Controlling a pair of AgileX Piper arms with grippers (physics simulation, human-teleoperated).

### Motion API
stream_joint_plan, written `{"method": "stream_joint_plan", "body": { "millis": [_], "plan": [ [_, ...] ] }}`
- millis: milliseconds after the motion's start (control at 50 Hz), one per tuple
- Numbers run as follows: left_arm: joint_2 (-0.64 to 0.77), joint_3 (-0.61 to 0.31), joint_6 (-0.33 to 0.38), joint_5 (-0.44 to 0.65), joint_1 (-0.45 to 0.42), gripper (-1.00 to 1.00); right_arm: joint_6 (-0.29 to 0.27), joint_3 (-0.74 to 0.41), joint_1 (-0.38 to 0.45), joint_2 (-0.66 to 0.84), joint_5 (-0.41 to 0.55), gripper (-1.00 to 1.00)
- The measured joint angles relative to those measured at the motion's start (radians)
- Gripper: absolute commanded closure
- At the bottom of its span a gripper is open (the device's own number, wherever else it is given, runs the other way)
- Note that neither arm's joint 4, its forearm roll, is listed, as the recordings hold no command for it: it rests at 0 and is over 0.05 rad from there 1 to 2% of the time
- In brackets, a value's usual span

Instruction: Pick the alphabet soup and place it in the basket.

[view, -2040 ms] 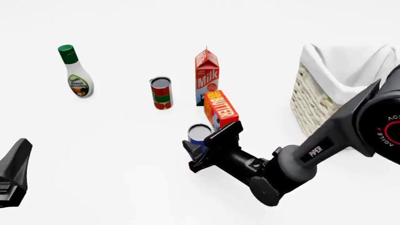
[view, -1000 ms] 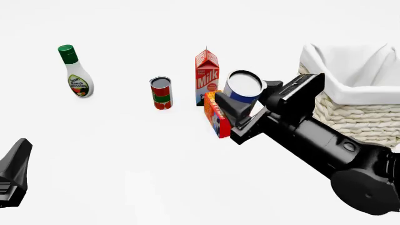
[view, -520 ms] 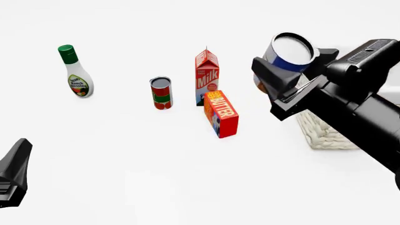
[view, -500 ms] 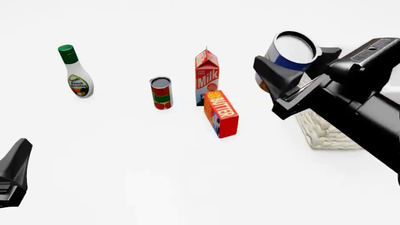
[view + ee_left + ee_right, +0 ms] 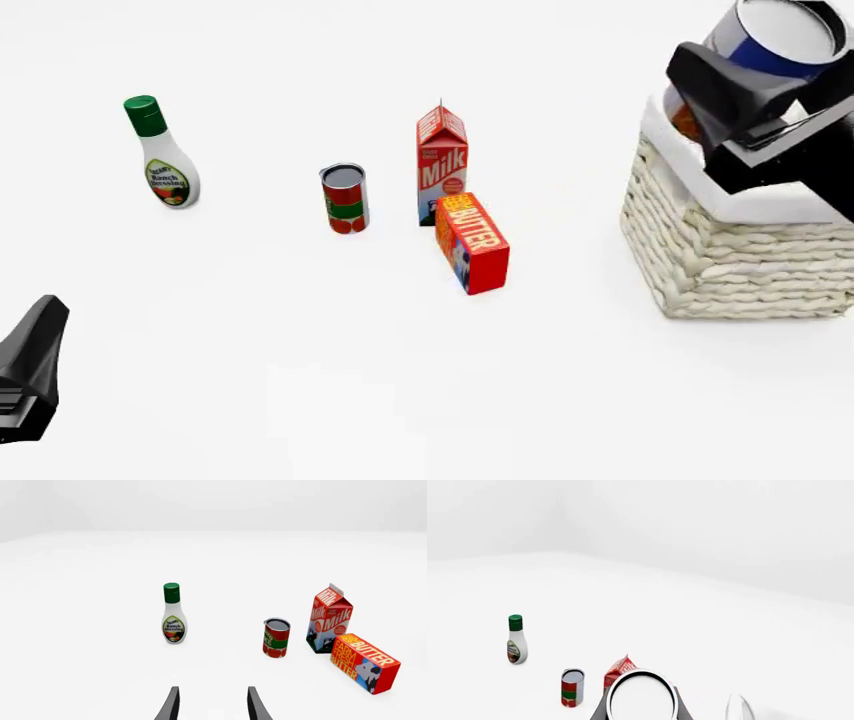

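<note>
front: right gripper (image 5: 755, 62) clamped on alphabet soup (image 5: 771, 36) above basket (image 5: 738, 262) | right wrist: only can's lid visible | left wrist: left gripper (image 5: 212, 706) fingers parted, holding nothing

Ranch bottle (image 5: 174, 614), red-green can (image 5: 276, 638), milk carton (image 5: 330, 618), butter box (image 5: 364, 662); left end effector (image 5: 212, 707) apparently parted.

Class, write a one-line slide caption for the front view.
Right gripper holds the alphabet soup above the basket; milk carton and butter box stand nearby.
</note>
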Motion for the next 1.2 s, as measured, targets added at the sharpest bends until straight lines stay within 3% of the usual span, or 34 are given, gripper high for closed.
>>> {"method": "stream_joint_plan", "body": {
  "millis": [700, 1200],
  "plan": [
    [0.0, 0.0, 0.0, 0.0, 0.0, -1.0, 0.003, -0.037, -0.279, -0.119, 0.138, 1.0],
    [0.0, 0.0, 0.0, 0.0, 0.0, -1.0, 0.02, -0.055, -0.436, -0.083, 0.134, 1.0]
  ]
}}
